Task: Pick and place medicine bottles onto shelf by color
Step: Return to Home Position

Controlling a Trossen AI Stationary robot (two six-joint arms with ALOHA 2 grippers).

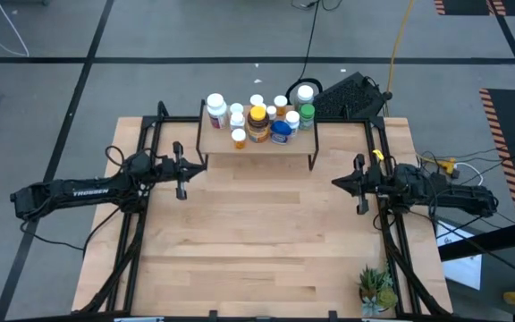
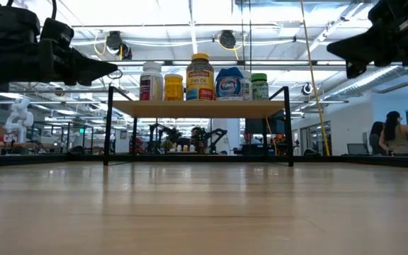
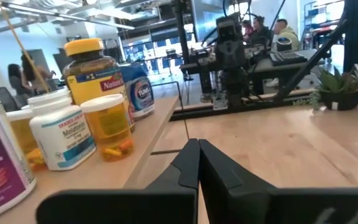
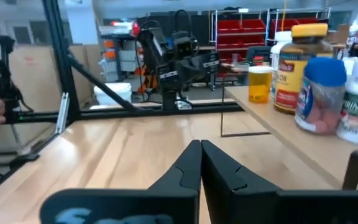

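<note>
Bottles (image 1: 259,118) stand grouped on the shelf (image 1: 257,144)
We hold left gripper (image 1: 181,170) and right gripper (image 1: 358,183) pinched together, well apart from it

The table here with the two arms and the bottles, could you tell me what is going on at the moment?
Nothing is being handled right now. The medicine bottles all stand together on the small shelf at the far edge of the table. The left end effector and the right end effector hang shut and empty over the table on either side of the shelf. A small potted plant sits at the near right corner.
</note>
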